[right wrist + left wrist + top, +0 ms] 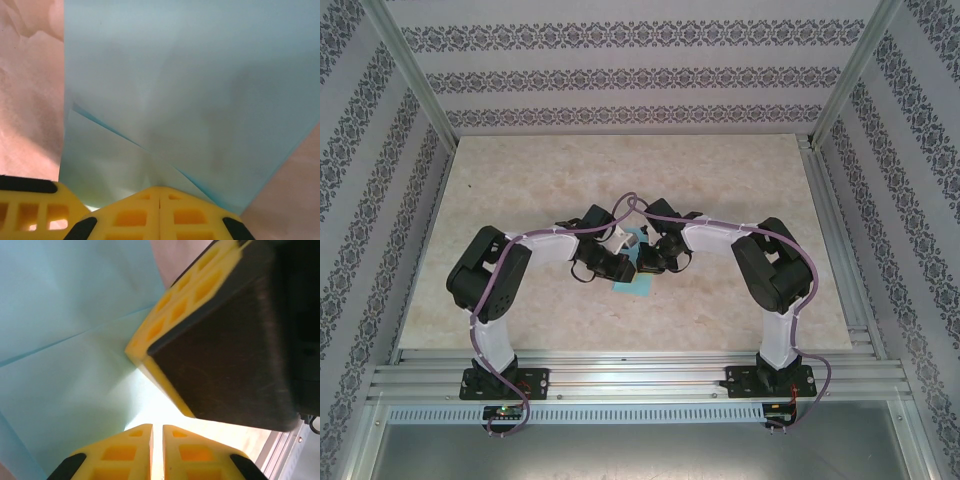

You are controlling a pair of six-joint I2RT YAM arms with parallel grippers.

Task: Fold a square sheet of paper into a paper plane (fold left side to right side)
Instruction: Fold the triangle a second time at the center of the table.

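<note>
Jaws of the right gripper [160, 194] are pressed together, tips on the square sheet of paper [190, 85]; whether they pinch it or merely press it, I cannot tell. Just beside it the left gripper [157, 432] has its jaws a slim slit apart, paper right at their tips. From the right pincer the sheet spreads straight ahead, from the left one off to the left, creases fanning out from the right tips. From above, a turquoise corner pokes out between the wrists toward the arm bases, mid-table [520, 180]. Its long axis seems to run near to far, though the wrists hide most of it. Neither arm is nearer.
</note>
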